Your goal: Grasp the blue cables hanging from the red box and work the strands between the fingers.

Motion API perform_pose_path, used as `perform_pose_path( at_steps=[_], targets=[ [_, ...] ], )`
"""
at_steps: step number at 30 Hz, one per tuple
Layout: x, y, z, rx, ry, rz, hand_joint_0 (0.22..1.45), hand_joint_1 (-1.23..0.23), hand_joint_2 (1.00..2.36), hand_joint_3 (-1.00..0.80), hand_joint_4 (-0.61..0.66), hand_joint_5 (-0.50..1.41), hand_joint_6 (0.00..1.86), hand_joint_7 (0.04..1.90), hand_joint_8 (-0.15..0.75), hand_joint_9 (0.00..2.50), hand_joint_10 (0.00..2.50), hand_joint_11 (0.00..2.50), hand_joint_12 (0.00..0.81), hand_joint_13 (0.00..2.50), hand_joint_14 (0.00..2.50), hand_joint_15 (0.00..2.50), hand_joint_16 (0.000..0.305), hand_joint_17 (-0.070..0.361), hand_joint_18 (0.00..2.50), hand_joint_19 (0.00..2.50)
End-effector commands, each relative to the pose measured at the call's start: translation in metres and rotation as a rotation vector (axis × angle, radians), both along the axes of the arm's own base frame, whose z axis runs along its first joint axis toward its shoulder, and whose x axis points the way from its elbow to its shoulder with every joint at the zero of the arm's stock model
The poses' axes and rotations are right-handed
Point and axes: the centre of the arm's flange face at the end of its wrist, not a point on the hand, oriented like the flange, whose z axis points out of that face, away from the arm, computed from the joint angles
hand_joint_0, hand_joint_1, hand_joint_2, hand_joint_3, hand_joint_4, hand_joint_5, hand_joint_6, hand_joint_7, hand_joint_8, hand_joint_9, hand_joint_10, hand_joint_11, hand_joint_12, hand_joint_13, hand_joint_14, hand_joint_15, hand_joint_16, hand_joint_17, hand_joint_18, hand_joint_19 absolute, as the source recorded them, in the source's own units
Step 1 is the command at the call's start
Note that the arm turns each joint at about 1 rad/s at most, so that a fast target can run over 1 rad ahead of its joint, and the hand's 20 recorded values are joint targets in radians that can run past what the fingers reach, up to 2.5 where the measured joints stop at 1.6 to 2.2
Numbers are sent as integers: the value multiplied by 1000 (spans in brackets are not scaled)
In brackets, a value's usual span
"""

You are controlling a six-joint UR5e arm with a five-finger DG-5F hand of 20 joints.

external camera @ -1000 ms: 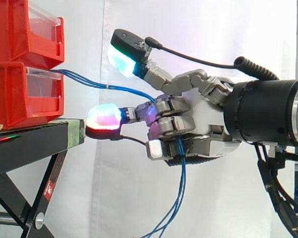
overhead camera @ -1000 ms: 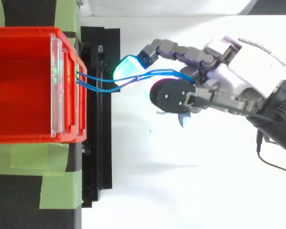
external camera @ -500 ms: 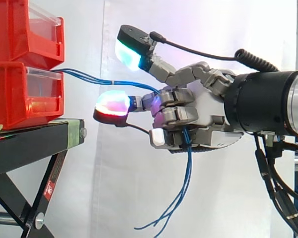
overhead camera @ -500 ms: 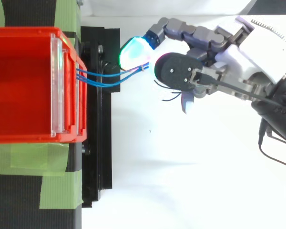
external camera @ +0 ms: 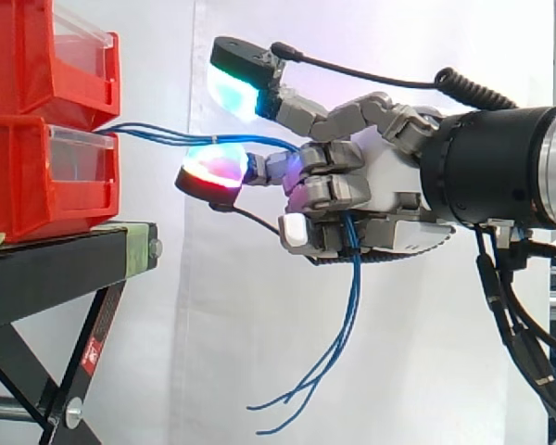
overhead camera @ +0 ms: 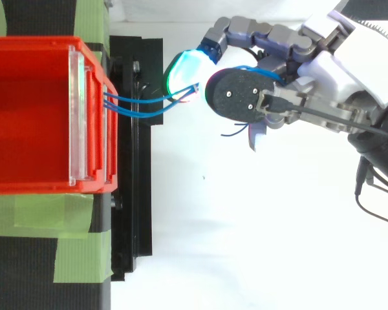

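Observation:
Several thin blue cables run out of the front of the lower red box and stretch right into my hand. The hand's curled fingers are shut on the strands, which pass through them and dangle below with loose ends. One outstretched finger with a red and cyan pad lies just under the taut strands. Another finger with a cyan pad is raised above them. From above, the cables leave the red box and reach the hand.
A second red box is stacked on the lower one. Both rest on a black stand with green tape and slanted legs. A white curtain hangs behind.
My hand has risen and drawn slightly away from the box, pulling the strands tauter. The dangling cable ends have lifted and swung left. The red-glowing pad now sits closer under the strands.

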Motion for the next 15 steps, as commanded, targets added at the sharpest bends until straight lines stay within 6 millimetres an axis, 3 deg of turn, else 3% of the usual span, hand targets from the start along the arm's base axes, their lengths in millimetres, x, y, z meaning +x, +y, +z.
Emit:
perform_pose_path(
  at_steps=[1,15],
  targets=[
    [0,1,1,-1,0,2,841,-676,1008,-813,231,180,375,1226,507,1641,2500,2500,726,1976,2500,1785,259,194,2500,608],
    [0,2,1,-32,26,3,853,-712,1011,-744,234,112,534,1176,507,1641,2500,2500,726,1976,2500,1785,259,194,2500,608]
  ],
)
